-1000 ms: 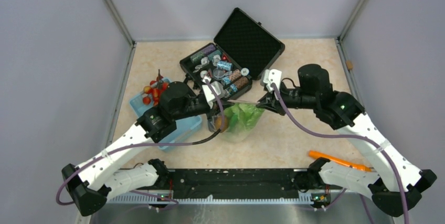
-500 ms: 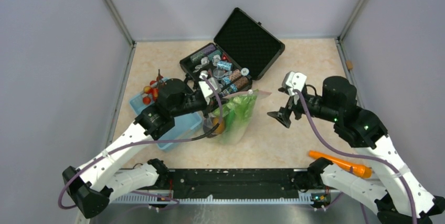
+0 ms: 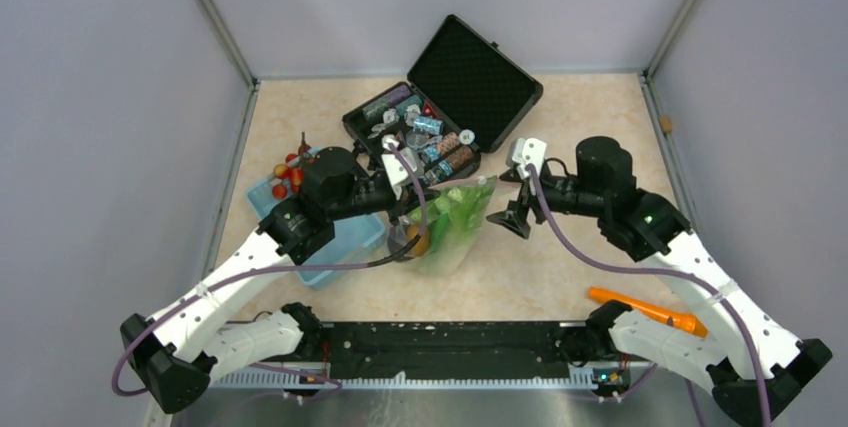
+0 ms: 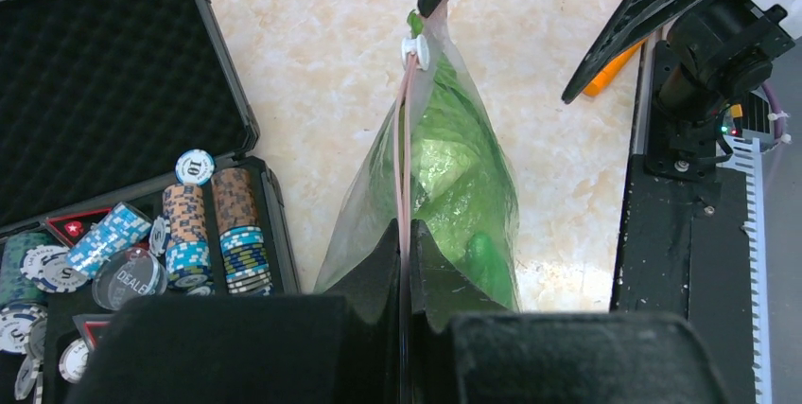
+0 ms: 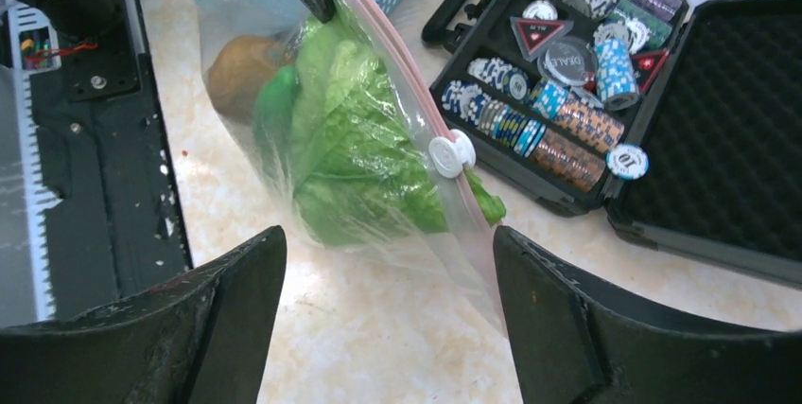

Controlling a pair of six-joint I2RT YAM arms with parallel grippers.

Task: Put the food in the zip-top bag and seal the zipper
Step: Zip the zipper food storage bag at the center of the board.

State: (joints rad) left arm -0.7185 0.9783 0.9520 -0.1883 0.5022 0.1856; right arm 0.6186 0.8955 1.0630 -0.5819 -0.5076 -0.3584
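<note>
The zip-top bag [image 3: 455, 225] hangs above mid-table holding a green leafy ball [image 5: 350, 139] and an orange piece [image 3: 420, 240]. My left gripper [image 4: 403, 229] is shut on the near end of the pink zipper [image 4: 406, 139], in the top view at the bag's left end [image 3: 408, 202]. The white slider [image 5: 451, 153] sits near the zipper's other end, with a green bit [image 5: 487, 205] poking out past it. My right gripper [image 3: 510, 219] is open just right of the bag, its jaws wide apart with only the bag's corner and table between them [image 5: 388, 238]. Red cherry tomatoes [image 3: 290, 172] lie in the blue basket.
An open black case [image 3: 420, 137] of poker chips stands behind the bag, its lid [image 3: 475, 67] raised. The light blue basket [image 3: 345, 247] sits under my left arm. An orange tool [image 3: 645, 309] lies at the front right, by the black base rail [image 3: 450, 337].
My right gripper was shut at the bag's right end; it opened, let go, pulled back right, then came a little closer again. The bag's free end sagged. The left grip held.
</note>
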